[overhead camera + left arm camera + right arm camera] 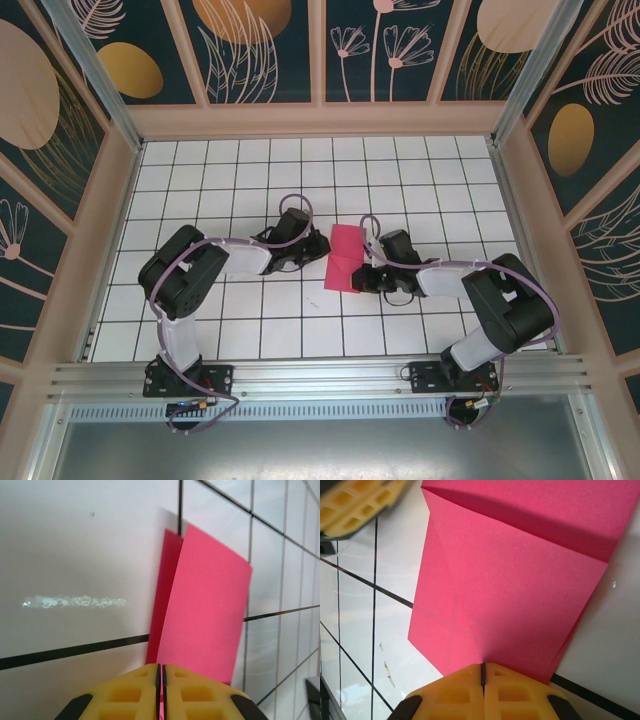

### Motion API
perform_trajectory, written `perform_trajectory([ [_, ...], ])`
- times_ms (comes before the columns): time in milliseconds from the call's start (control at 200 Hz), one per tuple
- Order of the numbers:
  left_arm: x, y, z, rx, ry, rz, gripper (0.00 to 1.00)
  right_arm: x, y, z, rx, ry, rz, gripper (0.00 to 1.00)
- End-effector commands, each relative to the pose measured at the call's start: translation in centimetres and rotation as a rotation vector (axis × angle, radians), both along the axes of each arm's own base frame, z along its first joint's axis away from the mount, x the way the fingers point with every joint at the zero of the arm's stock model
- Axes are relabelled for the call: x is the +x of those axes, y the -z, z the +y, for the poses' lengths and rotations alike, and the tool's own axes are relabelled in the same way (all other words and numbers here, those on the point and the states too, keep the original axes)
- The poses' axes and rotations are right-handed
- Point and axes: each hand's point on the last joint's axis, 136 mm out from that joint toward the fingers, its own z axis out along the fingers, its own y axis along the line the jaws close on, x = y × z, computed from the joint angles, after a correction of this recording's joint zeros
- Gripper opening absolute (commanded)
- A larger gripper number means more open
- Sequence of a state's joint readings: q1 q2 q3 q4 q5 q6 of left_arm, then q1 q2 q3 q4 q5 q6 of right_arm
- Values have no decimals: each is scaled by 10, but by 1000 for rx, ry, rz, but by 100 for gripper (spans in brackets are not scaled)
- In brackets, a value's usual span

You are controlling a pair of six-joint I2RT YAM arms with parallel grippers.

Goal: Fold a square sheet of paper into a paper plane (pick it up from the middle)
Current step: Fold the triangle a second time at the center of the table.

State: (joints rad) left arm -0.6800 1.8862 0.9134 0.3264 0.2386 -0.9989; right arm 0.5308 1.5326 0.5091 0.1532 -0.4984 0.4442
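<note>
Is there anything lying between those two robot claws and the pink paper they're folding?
Nothing visible does. The folded magenta-pink sheet of paper lies on the white tiled table, and both grippers are right at it. The left gripper is partly open beside one of its edges and the right gripper is closed on another, with nothing in between.

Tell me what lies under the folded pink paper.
Beneath the upper flap of the folded pink paper shows a darker lower layer of the same sheet, then the white tiled table around it. The tiles directly below are covered.
</note>
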Motion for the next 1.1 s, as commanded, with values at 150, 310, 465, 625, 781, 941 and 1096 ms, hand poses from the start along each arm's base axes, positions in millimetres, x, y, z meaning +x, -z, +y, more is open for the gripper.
perform_trajectory([
  [150,-25,-40,-30,-149,106,-33,11,-14,22,-15,-79,7,81,8],
  [310,-43,-14,-51,-154,160,40,9,-13,21,-14,-75,5,79,8],
  [465,-43,14,-44,-105,118,90,8,-11,11,-9,-42,-6,67,9],
  [625,-45,30,-37,-60,103,112,7,-3,-11,3,16,-31,32,10],
  [781,-48,35,-36,-51,111,124,7,4,-31,18,87,-63,12,11],
  [941,-49,36,-35,-42,117,125,7,13,-29,21,73,-60,12,12],
  [1096,-49,36,-34,-34,113,125,7,10,-3,16,22,-55,73,12],
])
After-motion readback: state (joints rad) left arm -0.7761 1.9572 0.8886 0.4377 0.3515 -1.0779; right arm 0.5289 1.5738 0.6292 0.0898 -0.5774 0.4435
